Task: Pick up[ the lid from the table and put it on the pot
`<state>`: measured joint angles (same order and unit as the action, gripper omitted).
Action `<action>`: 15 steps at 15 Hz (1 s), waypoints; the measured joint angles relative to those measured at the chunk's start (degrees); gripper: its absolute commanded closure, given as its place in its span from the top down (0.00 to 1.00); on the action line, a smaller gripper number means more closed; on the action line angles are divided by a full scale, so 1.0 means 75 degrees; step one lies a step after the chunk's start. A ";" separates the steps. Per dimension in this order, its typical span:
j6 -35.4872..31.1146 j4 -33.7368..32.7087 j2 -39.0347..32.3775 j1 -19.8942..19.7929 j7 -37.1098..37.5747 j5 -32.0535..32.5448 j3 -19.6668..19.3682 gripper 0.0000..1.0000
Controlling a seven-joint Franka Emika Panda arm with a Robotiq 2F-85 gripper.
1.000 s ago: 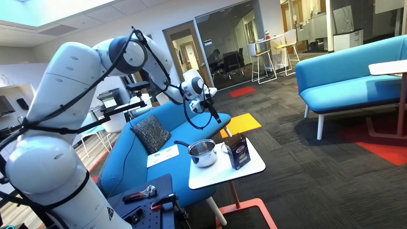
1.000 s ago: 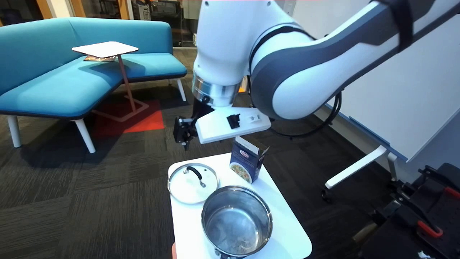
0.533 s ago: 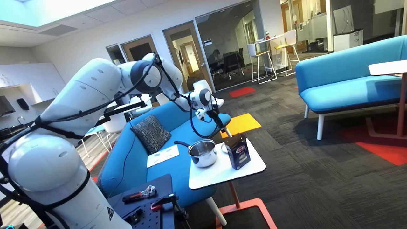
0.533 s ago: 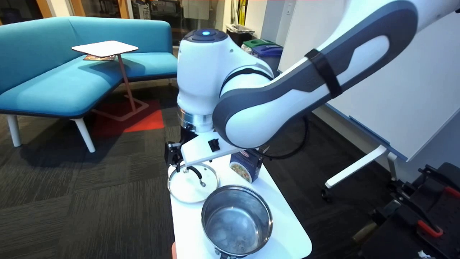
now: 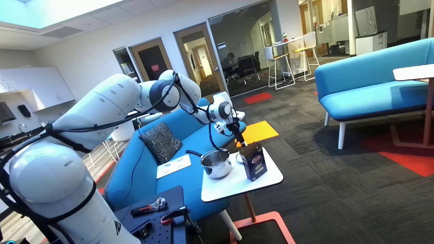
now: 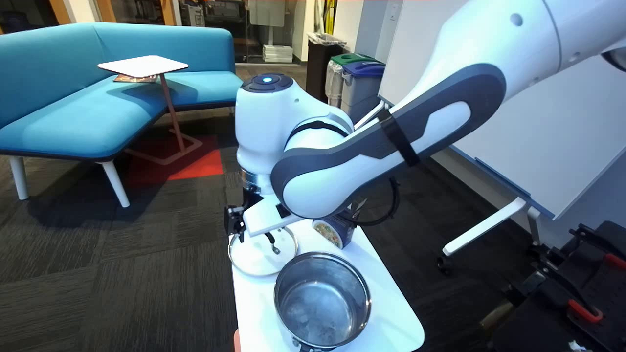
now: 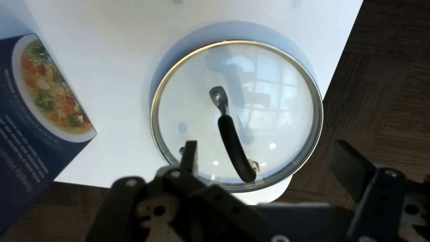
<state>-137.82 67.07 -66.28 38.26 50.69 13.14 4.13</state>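
The glass lid (image 7: pixel 285 131) with a metal rim and black arched handle (image 7: pixel 235 148) lies flat on the white table (image 7: pixel 111 84). In an exterior view the lid (image 6: pixel 261 259) is beside the pot (image 6: pixel 323 303). The silver pot (image 5: pixel 217 168) stands upright and uncovered on the table (image 5: pixel 227 189); it is out of the wrist view. My gripper (image 7: pixel 268 149) is open and empty above the lid, its fingers wide apart on either side of the handle's near end. The gripper also shows in both exterior views (image 5: pixel 242 140) (image 6: pixel 235 225). It does not touch the lid.
A dark blue food box (image 5: pixel 256 164) stands upright on the table close to the lid, also in the wrist view (image 7: pixel 37 141). The pot's dark handle (image 5: pixel 193 153) points toward the blue sofa (image 5: pixel 173 183). A wrench (image 5: pixel 149 207) lies on the black robot stand.
The arm has come down and outward, bringing the gripper from well above the table to low over the lid. The lid, pot and box have not moved.
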 measured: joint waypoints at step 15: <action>0.0035 -0.1263 -0.1027 0.0146 0.0014 -0.0036 -0.0335 0.21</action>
<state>-137.56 57.59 -73.99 39.35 50.79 12.87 1.61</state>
